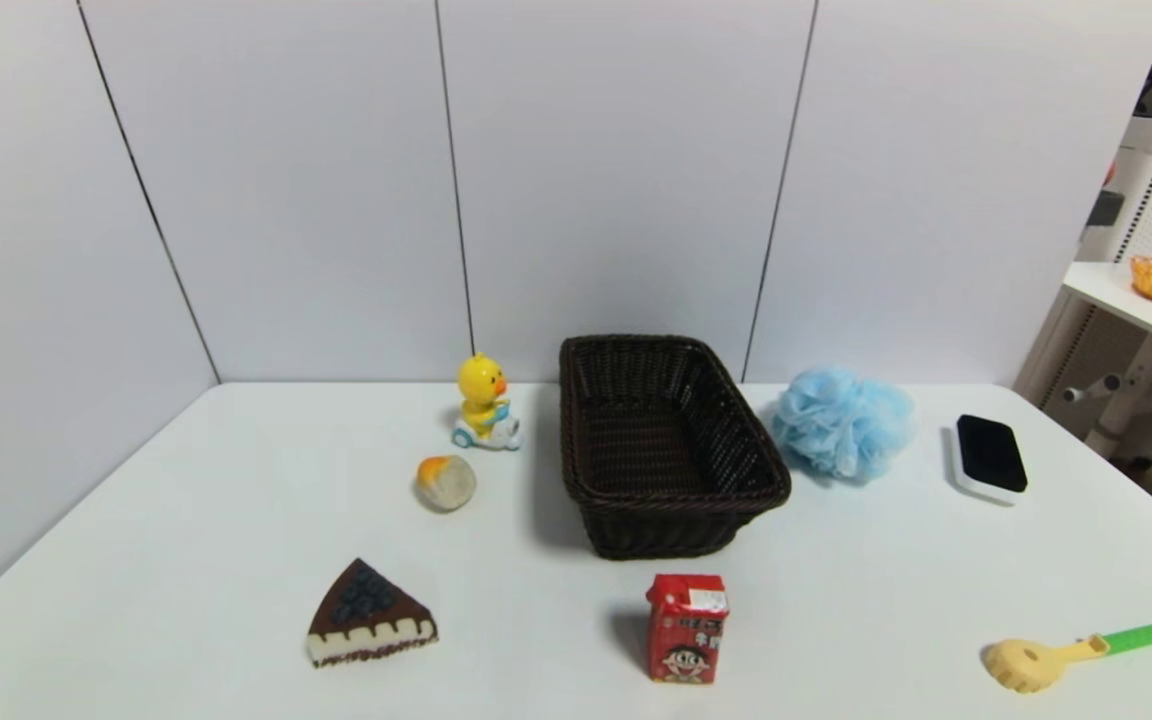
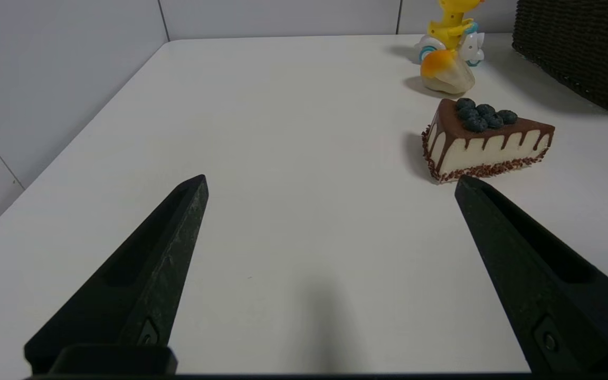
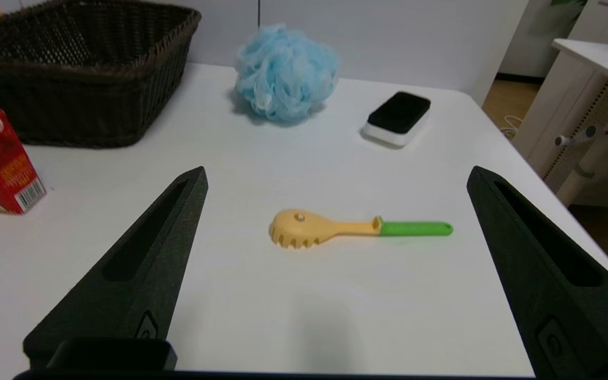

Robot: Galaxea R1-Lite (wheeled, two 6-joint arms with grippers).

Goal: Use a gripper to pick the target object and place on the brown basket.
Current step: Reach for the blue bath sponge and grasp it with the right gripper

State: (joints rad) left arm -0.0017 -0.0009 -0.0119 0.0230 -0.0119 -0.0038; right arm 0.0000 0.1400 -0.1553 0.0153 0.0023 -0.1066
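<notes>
Head camera looks forward and down over the whole white table [image 1: 186, 520]; left wrist camera sits low near the table's left side, facing the cake slice [image 2: 486, 140]; right wrist camera, equally low, faces the right side; all three show the brown basket [image 1: 666, 440].

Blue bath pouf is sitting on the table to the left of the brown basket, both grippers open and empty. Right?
Not quite. The blue bath pouf sits on the table to the right of the brown basket, as the head view shows. The rest holds: the left gripper and right gripper are both open and empty.
</notes>
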